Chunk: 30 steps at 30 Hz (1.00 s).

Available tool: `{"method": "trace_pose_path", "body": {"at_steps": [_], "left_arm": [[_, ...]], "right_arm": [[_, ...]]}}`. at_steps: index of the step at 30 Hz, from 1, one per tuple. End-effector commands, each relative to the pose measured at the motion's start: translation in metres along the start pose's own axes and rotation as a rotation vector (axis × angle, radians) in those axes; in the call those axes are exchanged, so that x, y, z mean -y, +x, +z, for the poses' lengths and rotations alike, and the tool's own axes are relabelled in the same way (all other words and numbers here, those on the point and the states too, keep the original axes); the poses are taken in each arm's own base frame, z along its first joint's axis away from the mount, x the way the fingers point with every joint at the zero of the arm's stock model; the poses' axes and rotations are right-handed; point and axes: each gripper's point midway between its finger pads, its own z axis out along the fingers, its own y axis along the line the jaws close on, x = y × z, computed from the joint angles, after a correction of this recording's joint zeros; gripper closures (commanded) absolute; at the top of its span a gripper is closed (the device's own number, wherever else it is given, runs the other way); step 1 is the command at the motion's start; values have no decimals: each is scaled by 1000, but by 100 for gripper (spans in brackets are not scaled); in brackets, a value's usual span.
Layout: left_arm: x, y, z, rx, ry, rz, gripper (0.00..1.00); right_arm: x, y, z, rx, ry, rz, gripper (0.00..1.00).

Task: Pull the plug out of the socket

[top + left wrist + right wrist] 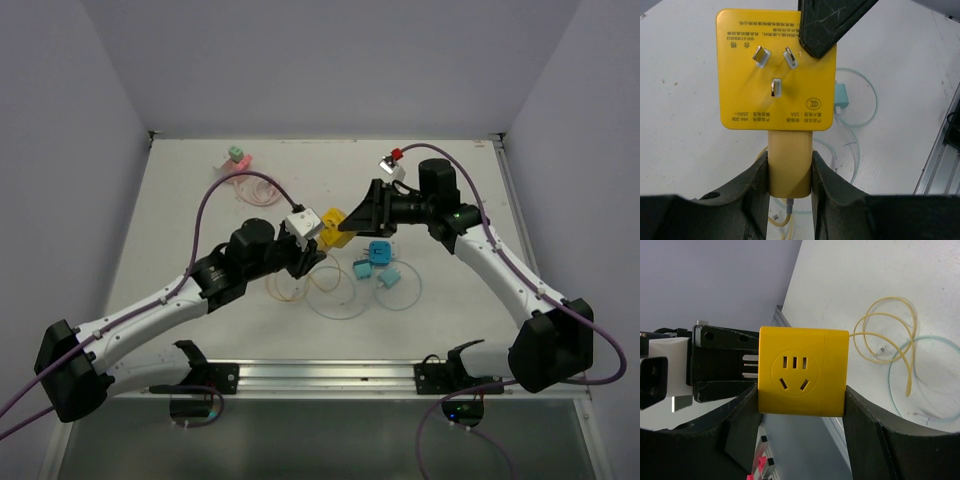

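Both arms angle inward, meeting above the worktop (300, 170)!
Left fingers (835, 195) clamp the plug (789, 165); right fingers (875, 440) squeeze the yellow socket (800, 372) by its sides.

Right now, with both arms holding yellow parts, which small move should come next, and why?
Probably the left end effector should let go of the yellow oblong plug beside the yellow square socket cube. It clamps the plug, which is not in the socket, while the right end effector holds the cube.
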Motion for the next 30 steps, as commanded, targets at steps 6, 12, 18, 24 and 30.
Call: {"method": "trace_pose_path", "body": {"at_steps": [6,12,18,24,30], "left_arm": [[-5,61,-15,-171,-38,-73,100],[2,77,-20,-215,-14,-105,100],[-5,90,-16,-238,-73,-156,100],[-17,105,13,-314,-144,-219,91],[-37,119,46,-417,-257,-241,86]], "right_arm": [[9,-65,-51,248,73,-98,100],[18,-85,-68,314,100,-87,100],[35,-98,-74,380,176,-74,100],[81,-101,-89,495,378,-25,100],[129,-89,-109,558,606,-10,100]]}}
